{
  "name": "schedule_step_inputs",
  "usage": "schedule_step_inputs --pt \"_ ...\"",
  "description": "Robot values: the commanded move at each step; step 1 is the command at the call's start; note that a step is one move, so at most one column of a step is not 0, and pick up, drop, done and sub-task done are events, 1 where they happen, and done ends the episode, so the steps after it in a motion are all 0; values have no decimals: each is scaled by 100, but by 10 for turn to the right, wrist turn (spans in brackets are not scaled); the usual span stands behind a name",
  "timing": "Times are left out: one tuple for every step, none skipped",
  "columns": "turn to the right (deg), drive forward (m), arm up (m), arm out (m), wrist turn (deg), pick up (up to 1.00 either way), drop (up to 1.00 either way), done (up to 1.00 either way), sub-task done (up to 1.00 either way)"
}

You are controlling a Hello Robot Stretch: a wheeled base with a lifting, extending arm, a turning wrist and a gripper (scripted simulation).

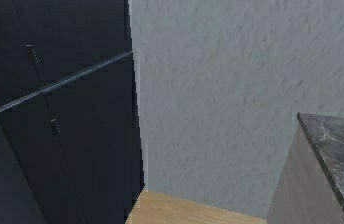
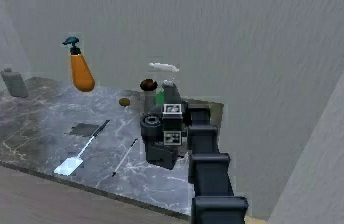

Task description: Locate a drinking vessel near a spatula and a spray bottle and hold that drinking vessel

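Note:
On the dark marble countertop (image 2: 40, 125) an orange spray bottle (image 2: 80, 70) with a dark nozzle stands at the back. A pale grey, cup-like cylinder (image 2: 15, 82) stands upright to its left, near the wall. In front of them lies a spatula (image 2: 83, 150) with a white head, and a thin dark utensil (image 2: 126, 158) lies right of it. The arm (image 2: 208, 170) reaches over the counter's right part. The gripper (image 2: 151, 128) sits left of its white markers, close to a small green thing (image 2: 161, 97). I cannot tell whether it holds anything.
A brown round thing (image 2: 149, 85), a small dark blob (image 2: 125, 101) and a white elongated thing (image 2: 163, 66) sit beyond the gripper. In the forward view a tall dark cabinet (image 1: 60, 120) stands left, a grey wall (image 1: 230, 90) ahead, the counter's corner (image 1: 332, 160) right, and wooden floor (image 1: 180, 210) below.

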Motion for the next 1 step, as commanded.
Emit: schedule_step_inputs --pt "0 0 0 0 0 0 0 100 0"
